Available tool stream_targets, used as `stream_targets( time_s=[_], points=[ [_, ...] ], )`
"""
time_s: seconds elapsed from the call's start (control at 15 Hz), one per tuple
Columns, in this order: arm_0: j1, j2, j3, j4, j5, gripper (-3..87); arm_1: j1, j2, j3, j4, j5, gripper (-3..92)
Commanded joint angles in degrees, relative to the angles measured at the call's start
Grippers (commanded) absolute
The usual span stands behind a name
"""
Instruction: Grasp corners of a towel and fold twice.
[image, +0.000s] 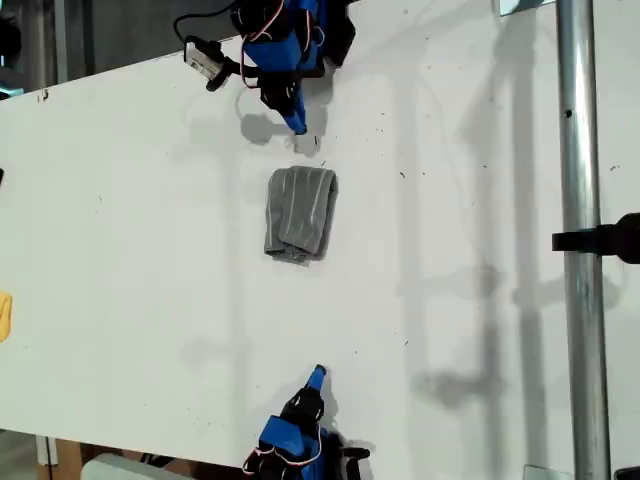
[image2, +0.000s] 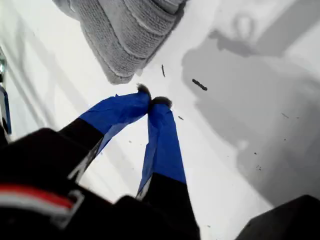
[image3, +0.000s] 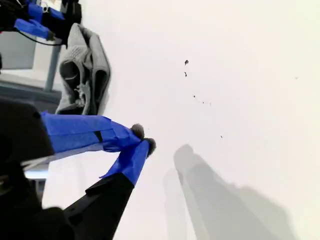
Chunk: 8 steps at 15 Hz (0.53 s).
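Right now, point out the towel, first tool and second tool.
towel (image: 300, 213): exterior view, middle of the folded cloth.
my first gripper (image2: 151, 100): first wrist view, between the touching tool tips.
my second gripper (image3: 143, 139): second wrist view, between the tool tips.

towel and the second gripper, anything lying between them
Nothing but bare white table. In the exterior view the stretch from the folded towel to my second gripper holds only a few small dark specks. The second wrist view shows the same.

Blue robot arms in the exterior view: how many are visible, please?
2. One blue robot arm is at the exterior view's top edge, above the folded grey pinstriped towel. The other blue arm is at the bottom edge, below the towel.
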Motion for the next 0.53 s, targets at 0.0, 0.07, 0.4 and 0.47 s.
stream_targets(
  time_s=[0.0,0.07,0.4,0.47],
  points=[
    [-0.97,0.35,0.35,0.09,0.44,-1.8,-0.53,0.26,-0.35,0.44,1.05,8.5],
    [-0.97,0.35,0.35,0.09,0.44,-1.8,0.79,0.26,-0.26,0.79,-0.97,8.5],
    [-0.97,0.35,0.35,0.09,0.44,-1.8,2.55,0.26,-0.09,0.97,-3.08,8.5],
    [-0.97,0.35,0.35,0.09,0.44,-1.8,2.46,0.26,-0.09,0.97,-3.08,8.5]
  ],
)
